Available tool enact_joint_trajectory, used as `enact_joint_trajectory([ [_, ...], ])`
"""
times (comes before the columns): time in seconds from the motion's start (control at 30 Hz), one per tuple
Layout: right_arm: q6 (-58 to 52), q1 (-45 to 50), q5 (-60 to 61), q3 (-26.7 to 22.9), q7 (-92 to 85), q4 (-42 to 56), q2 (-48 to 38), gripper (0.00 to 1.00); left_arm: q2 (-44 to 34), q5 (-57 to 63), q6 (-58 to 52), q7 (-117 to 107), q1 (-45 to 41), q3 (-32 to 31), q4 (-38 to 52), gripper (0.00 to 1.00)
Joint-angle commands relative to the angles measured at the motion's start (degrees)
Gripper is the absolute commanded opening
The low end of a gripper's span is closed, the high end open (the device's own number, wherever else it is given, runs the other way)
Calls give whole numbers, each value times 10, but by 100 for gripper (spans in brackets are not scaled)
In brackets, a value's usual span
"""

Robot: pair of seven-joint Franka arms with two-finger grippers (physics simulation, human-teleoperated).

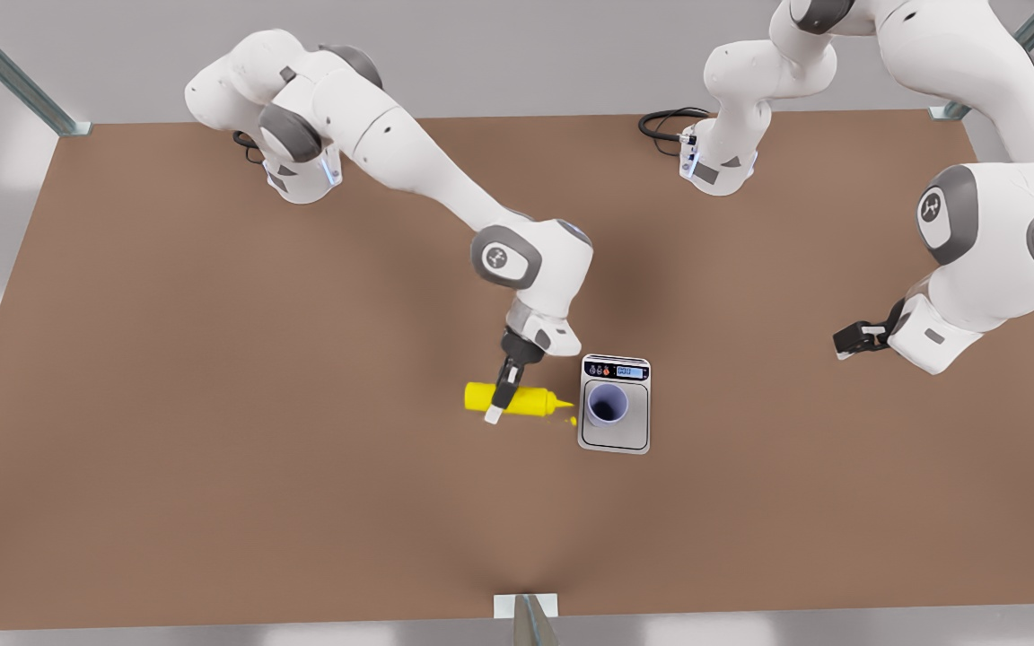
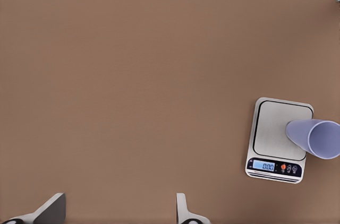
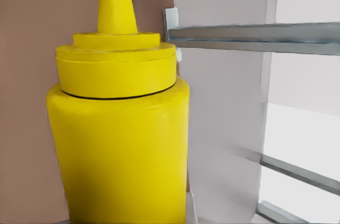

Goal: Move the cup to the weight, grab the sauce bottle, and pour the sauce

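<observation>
A simulated robot test cell, not a home. A bare brown bench (image 1: 212, 449) stands among plain grey walls, framed by metal struts (image 1: 5, 67). Two white arms (image 1: 409, 161) are bolted to its far edge.

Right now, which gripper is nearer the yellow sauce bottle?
The right gripper: it is closed around the sauce bottle, held beside the scale. The left gripper hangs open, far toward the front view's right.
</observation>
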Motion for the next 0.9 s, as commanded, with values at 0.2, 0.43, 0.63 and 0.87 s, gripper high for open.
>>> enact_joint_trajectory([
  [0.2,-1,16,-67,0,-2,39,37,57,0,0,1,1,0,0,0,100],
  [0.43,55,35,-140,-8,-4,44,76,57,0,0,1,1,0,0,0,100],
  [0.63,55,35,-234,-9,-11,44,84,57,2,-1,1,1,0,1,0,100],
  [0.87,49,40,-282,-17,-23,47,102,55,3,-1,2,0,0,0,0,100],
])
